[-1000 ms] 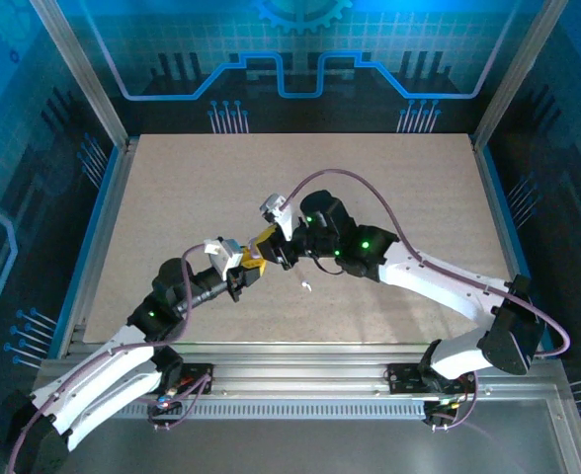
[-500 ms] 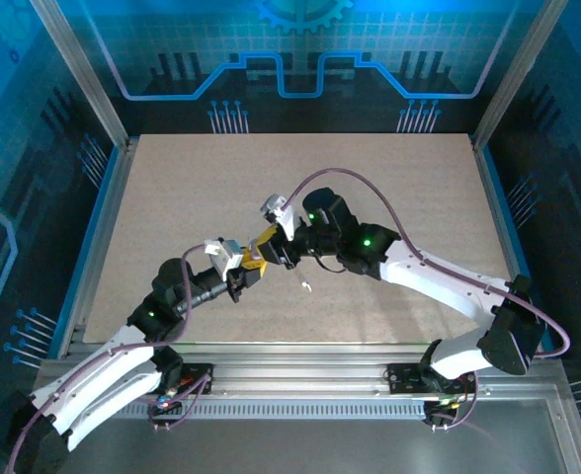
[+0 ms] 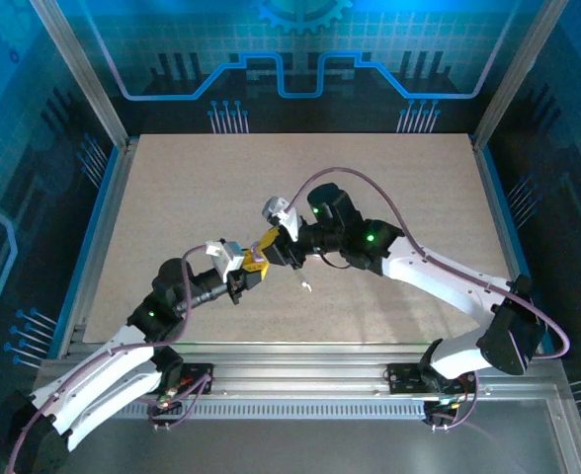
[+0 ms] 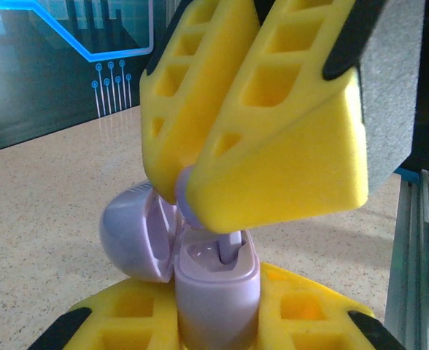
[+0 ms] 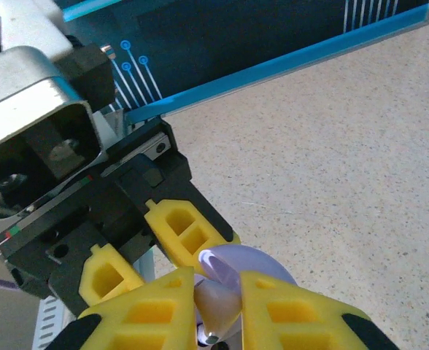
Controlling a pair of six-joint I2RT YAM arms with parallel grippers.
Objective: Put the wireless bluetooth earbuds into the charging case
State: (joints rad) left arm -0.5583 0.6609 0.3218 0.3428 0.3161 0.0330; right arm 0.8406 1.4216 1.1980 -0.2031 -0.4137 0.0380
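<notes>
In the left wrist view, my left gripper [image 4: 216, 317] is shut on the body of a lavender charging case [image 4: 216, 288], held upright with its lid [image 4: 130, 233] swung open to the left. From above, my right gripper's yellow fingers [image 4: 273, 131] hold a lavender earbud whose stem [image 4: 229, 249] sits in the case's right slot. In the right wrist view, my right gripper [image 5: 218, 310] is shut on that earbud [image 5: 216, 302], above the open lid [image 5: 254, 264]. The grippers meet at mid-table [image 3: 259, 257]. A white earbud [image 3: 305, 286] lies on the table just right of them.
The speckled tan table [image 3: 389, 188] is bounded by blue rails and a metal frame [image 3: 103, 197]. The left arm's black wrist block and yellow fingers [image 5: 189, 233] sit directly in front of my right gripper. A purple cable [image 3: 370, 193] loops over the right arm.
The right arm has shifted slightly, keeping its gripper over the left one. The left gripper has hardly moved. Both holds are unchanged.
</notes>
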